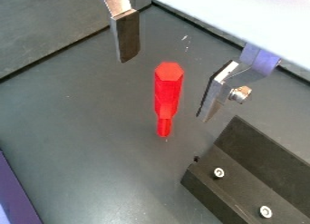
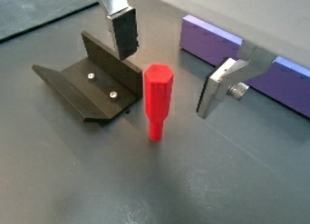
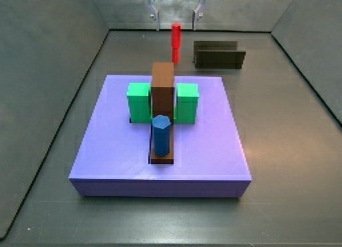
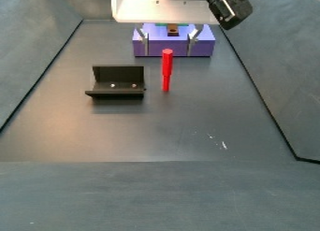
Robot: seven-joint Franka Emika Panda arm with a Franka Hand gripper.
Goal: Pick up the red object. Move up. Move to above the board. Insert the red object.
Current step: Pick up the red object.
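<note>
Silver fingers [image 2: 121, 24] of the tool [image 2: 169, 60] stand apart, empty, flanking the red object [image 2: 158, 101], upright on the tabletop [image 2: 218, 182] beside the fixture [image 2: 87, 87]. Rigid, light, probably smooth: grip its thicker hexagonal head.

Pincer [image 2: 166, 57] hangs wide open over the red object [image 2: 159, 99], which stands upright on the worktop [image 2: 218, 173], fixture [image 2: 87, 84] just beside it.
</note>
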